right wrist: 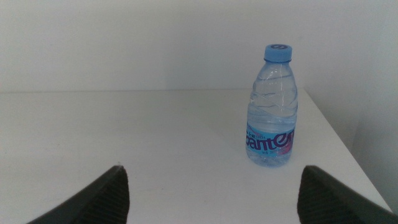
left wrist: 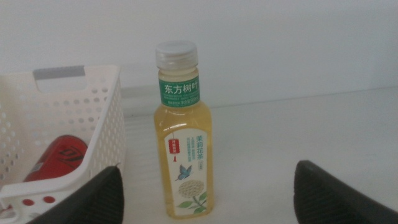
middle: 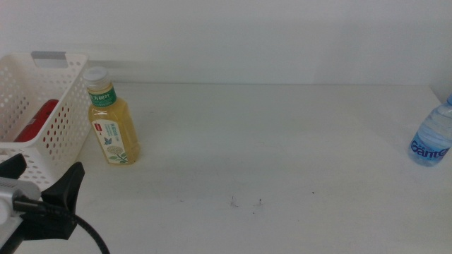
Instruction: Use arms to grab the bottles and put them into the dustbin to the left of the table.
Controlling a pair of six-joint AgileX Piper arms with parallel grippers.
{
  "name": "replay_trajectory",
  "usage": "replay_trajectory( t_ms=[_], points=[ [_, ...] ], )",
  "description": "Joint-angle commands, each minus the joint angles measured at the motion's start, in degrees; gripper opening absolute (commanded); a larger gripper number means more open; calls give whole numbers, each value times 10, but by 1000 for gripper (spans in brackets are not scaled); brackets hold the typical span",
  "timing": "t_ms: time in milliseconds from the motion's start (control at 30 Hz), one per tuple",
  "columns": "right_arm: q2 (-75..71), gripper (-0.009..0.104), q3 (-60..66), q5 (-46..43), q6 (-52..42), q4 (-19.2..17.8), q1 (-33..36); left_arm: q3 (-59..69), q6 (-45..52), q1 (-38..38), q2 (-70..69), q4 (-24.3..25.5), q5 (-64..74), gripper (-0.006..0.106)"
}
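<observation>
- The tea bottle (middle: pixel 111 120) stands upright on the bench (middle: pixel 282 141), just beside the bin (middle: pixel 42 106), outside its right wall; whether it touches the wall I cannot tell.
- It looks full, so I judge it fairly heavy for its size, stiff, with a smooth label that could slip. The flat mid-body below the shoulder seems the safest place to hold; the narrow neck would likely let it swing.
- The left hand (left wrist: pixel 205 199) sits low at the near left corner, jaws spread wide apart and empty, the tea bottle framed between them but well ahead.
- The water bottle (right wrist: pixel 272 112) stands upright near the bench's far right edge. It looks thin-walled and soft, so a hard squeeze may dent it; the labelled belly seems the best spot.
- The right hand (right wrist: pixel 211 193) is also wide open and empty, facing the water bottle from a way off; it does not show in the middle view.
- The can (middle: pixel 39 120) already lies inside the bin, seen only through the holes and over the rim.
- In the middle view the water bottle is cut by the picture's right edge, its cap hidden, and the bin runs off the left edge.
</observation>
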Motion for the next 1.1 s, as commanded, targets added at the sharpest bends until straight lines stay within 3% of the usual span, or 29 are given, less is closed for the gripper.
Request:
replay_trajectory(
  t_ms=[0, 500, 833, 1067],
  points=[
    [-3, 92, 2, -5, -3, -4, 0, 1, -16, -2, 6, -2, -7, 94],
    [-3, 92, 2, -5, -3, -4, 0, 7, -47, -2, 288, -4, -295, 94],
    [-3, 92, 2, -5, -3, -4, 0, -52, -41, 0, 436, -24, -365, 94],
    [-3, 92, 2, -5, -3, -4, 0, -103, -59, 45, 525, 44, -383, 94]
  ],
)
